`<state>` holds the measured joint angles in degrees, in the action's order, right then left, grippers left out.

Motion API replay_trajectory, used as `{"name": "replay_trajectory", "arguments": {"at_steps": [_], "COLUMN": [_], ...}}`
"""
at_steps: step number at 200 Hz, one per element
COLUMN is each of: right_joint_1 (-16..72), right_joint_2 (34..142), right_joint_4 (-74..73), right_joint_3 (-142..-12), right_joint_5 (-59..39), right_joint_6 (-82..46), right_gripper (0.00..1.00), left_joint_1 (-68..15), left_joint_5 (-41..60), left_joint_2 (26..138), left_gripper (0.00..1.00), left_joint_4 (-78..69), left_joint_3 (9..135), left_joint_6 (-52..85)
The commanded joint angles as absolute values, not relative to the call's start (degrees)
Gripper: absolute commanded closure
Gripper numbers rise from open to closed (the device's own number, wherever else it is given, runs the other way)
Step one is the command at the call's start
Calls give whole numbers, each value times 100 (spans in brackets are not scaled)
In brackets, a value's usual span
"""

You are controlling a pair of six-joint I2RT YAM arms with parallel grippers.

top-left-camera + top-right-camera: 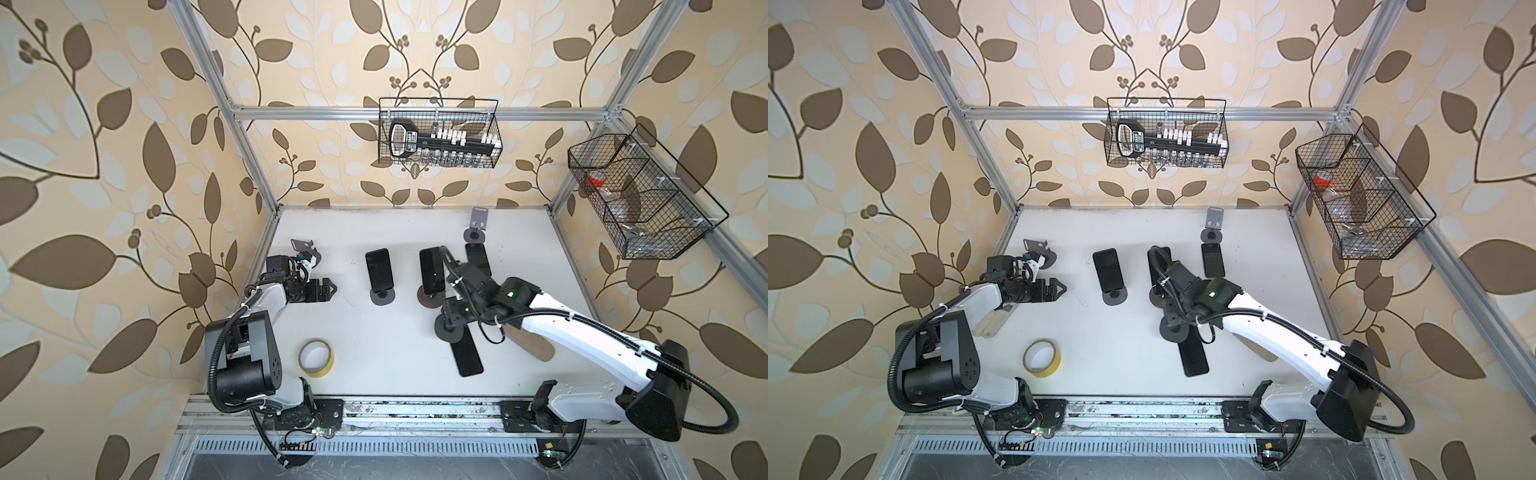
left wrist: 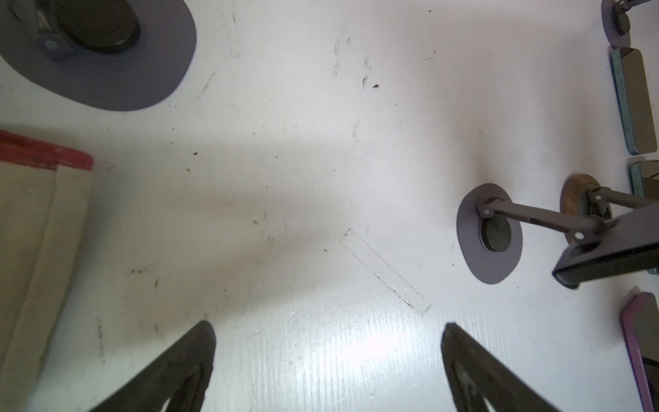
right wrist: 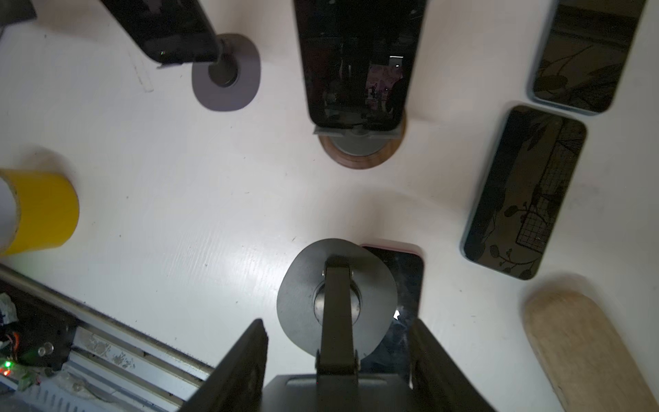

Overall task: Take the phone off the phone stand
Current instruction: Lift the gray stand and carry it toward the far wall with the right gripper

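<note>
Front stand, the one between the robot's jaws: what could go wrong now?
The right gripper has its jaws on the front stand, whose base overlaps the flat phone. Moving the stand might drag or scratch that phone. The jaws are also close to the propped phone; a swing could knock it over.

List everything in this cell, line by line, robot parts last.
table: one, white, inside the frame.
stands: five, grey, one wooden-based; two hold phones, three empty.
phones: five, dark-screened; two on stands, three flat on the table.
tape roll: one, yellow, front left.
wooden paddles: at least two, pale; one by each arm.
wire baskets: two, black; back and right walls.
left gripper: one, black, open over bare table.
right gripper: one, black, closed on the front stand at its cradle.
</note>
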<state>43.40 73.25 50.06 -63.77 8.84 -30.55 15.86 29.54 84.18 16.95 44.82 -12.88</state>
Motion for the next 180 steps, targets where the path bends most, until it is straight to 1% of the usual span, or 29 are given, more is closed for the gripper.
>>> {"name": "replay_trajectory", "arguments": {"at_steps": [1,28,58,114,180], "right_joint_1": [3717,2942,2411,2113,1798], "right_joint_2": [7110,6995,7147,7716,8727], "right_joint_4": [5427,5438,5358,5247,4985], "right_joint_3": [-6146,-6110,-6256,-7023,-8189], "right_joint_5": [594,545,565,1028,1037], "right_joint_6": [-2701,-2408,-2169,-2041,-1940], "right_gripper": [44,44,45,45,45], "left_joint_1": [1663,1661,1667,1699,1711], "left_joint_5": [2971,2938,2927,2953,2971], "left_joint_2": [8304,8303,8300,8301,8302], "left_gripper": [1,1,1,1,1], "left_joint_4": [1741,1717,1709,1710,1706], "left_joint_3": [4623,4605,4588,4597,4588], "left_joint_6": [-1318,-1318,-1318,-1315,-1318]}}
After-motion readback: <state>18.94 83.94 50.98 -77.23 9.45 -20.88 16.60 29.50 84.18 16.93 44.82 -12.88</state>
